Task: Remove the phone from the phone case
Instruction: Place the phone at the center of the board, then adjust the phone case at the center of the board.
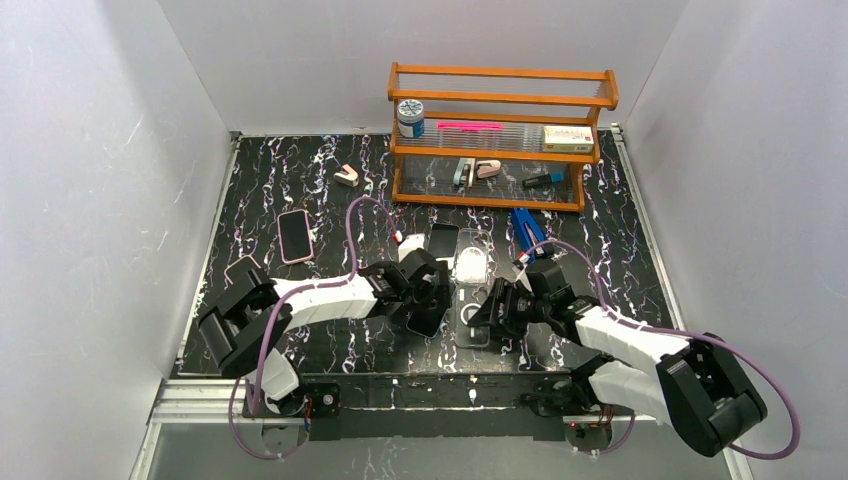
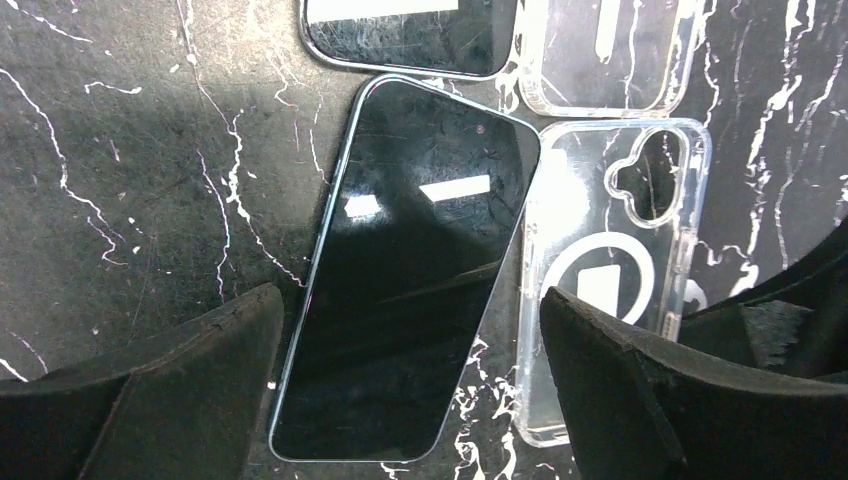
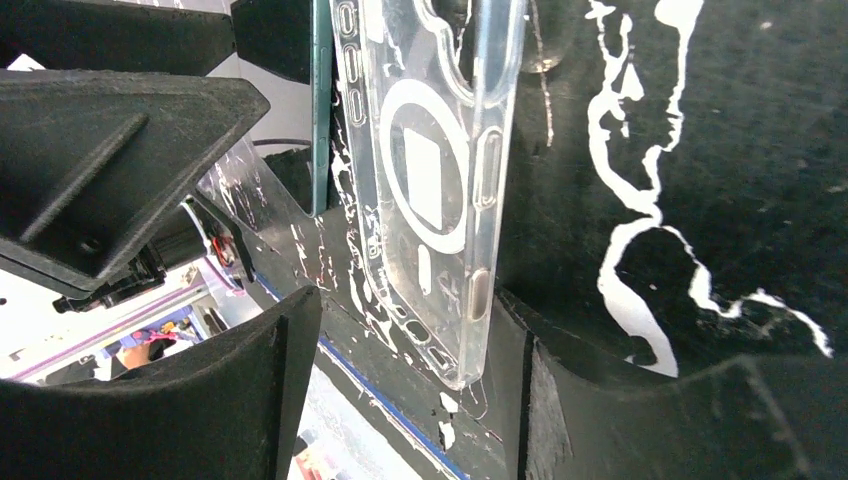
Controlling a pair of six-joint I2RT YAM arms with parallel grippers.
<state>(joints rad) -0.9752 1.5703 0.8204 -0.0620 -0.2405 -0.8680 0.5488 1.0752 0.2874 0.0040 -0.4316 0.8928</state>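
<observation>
While the left gripper hangs with its 2 fingers spread wide, the bare black phone lies face up between them on the marbled tabletop. Just beside it lies the empty clear phone case, edges touching or nearly so. The right gripper straddles that case, jaws apart, a gap showing at 1 finger.

Phone just left of phone case

Blk phone flat, scrn up, just beside empty clr case
</observation>
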